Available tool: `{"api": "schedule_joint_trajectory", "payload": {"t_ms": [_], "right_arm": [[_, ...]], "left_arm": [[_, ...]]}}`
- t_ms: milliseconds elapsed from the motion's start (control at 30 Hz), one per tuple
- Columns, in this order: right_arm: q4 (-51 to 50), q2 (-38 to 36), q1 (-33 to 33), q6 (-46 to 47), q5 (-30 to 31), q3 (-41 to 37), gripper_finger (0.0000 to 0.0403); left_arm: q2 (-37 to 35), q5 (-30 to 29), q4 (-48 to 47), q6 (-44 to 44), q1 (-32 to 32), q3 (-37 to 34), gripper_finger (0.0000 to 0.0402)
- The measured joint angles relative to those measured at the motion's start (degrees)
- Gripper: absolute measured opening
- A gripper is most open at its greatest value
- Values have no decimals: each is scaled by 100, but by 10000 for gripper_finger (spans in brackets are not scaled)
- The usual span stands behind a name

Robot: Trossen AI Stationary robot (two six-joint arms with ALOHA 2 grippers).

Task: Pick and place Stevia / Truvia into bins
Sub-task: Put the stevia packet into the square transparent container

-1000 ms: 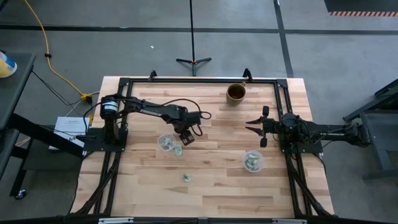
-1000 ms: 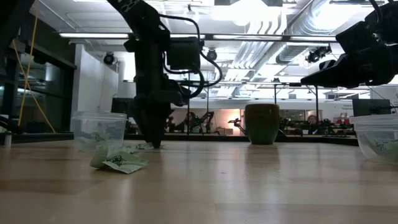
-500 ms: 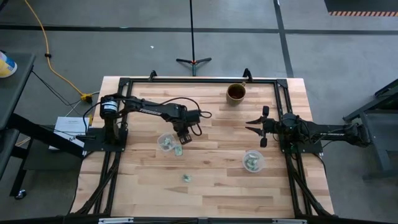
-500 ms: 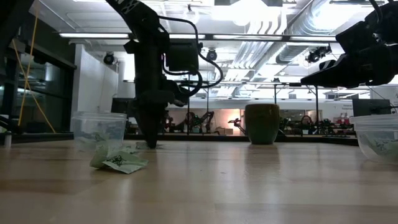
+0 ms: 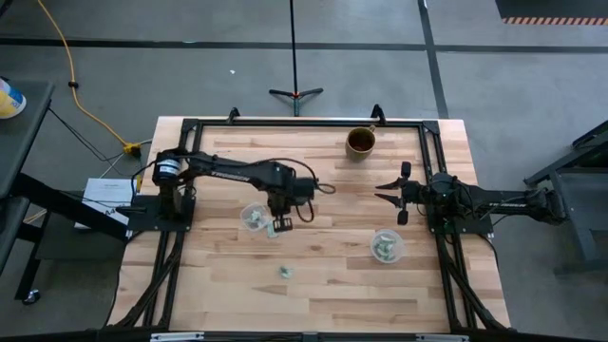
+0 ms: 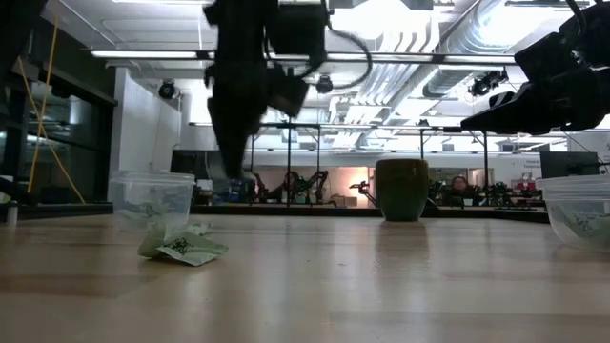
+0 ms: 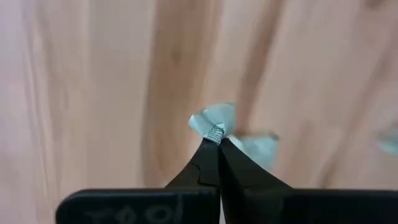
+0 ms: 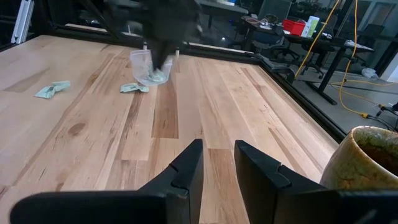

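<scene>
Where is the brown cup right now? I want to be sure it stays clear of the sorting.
In the high view the brown cup stands near the table's far edge, right of centre, apart from both clear cups and beyond the right gripper.

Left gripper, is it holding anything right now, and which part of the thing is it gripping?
Yes. The left gripper is shut on a pale green sachet, pinching it at one edge between its fingertips, lifted above the table. The right gripper holds nothing.

Left end effector [image 6: 232,171] blurred; brown cup [image 8: 367,163] cut off; cup contents perhaps sachets.
</scene>
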Motion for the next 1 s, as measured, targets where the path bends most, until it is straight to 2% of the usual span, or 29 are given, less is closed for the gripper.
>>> {"api": "schedule_joint_trajectory", "payload": {"t_ms": [167, 333, 567, 800, 900, 1000], "right_arm": [[-40, 0, 0, 1, 0, 0, 83], [-44, 0, 1, 1, 0, 0, 83], [-42, 0, 1, 1, 0, 0, 83], [-42, 0, 0, 38, 0, 0, 83], [-42, 0, 1, 38, 0, 0, 83], [-42, 0, 1, 38, 0, 0, 83]], "left_arm": [[-7, -327, -1101, -407, -398, 366, 27], [-9, -687, -1930, -999, -740, 380, 37], [-9, -598, -1846, -1116, -807, 182, 39], [-9, -660, -1907, -1070, -761, 89, 123], [-10, -1062, -1894, -761, -764, 131, 155], [-14, -1422, -1431, -352, -809, 268, 177]]}}
